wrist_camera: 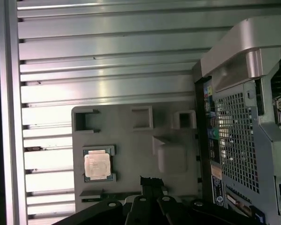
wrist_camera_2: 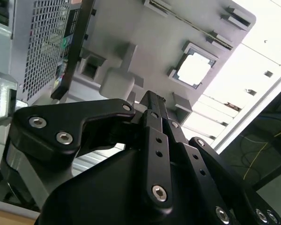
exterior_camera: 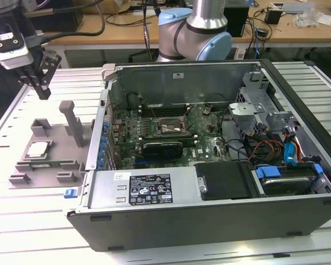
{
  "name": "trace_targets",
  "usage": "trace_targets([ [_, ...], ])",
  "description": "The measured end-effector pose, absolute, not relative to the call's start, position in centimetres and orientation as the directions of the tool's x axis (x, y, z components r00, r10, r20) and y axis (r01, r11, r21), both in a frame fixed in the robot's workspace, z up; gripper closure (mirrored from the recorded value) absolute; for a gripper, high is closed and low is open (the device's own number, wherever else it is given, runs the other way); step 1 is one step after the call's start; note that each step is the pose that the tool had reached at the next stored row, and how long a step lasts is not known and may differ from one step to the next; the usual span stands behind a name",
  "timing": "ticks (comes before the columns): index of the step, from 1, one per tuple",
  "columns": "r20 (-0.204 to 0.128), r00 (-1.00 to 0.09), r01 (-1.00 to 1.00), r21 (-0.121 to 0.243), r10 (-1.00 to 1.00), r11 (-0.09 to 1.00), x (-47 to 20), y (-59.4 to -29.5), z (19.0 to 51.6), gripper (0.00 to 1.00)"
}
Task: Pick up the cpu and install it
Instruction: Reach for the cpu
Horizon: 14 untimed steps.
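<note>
Gripper (exterior_camera: 44, 93) fingers pressed together, empty, near fixture (exterior_camera: 58, 165). Cpu (exterior_camera: 37, 149) in recess by fixture edge: likely light, stiff, fragile; grip opposite edges.

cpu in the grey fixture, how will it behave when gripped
Probably rigid and light: the cpu is a flat square chip. Its smooth metal top may be slippery. Lying flat in a recess of the fixture, it likely won't tip.

**Worktop layout, fixture and case**

Fixture (exterior_camera: 60, 150) sits on the worktop (exterior_camera: 22, 221), just beside the open case (exterior_camera: 209, 218), at the exterior view's left of it. Cpu (exterior_camera: 38, 148) lies in a fixture pocket. Inside the case, the socket (exterior_camera: 168, 126) is behind the expansion card (exterior_camera: 163, 148). Gripper (exterior_camera: 43, 91) hangs above the fixture's far end, apart from the cpu.
</note>
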<state>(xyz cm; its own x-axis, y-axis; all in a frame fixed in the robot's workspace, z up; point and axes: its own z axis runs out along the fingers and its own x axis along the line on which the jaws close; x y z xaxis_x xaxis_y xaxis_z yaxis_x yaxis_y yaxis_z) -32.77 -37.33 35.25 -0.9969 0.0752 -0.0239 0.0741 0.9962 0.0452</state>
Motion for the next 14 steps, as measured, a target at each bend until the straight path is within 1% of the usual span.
trace_targets([
  [14,-0.024,-0.999,0.040,0.045,0.041,0.998,-34.5,-37.7,33.1,0.89],
])
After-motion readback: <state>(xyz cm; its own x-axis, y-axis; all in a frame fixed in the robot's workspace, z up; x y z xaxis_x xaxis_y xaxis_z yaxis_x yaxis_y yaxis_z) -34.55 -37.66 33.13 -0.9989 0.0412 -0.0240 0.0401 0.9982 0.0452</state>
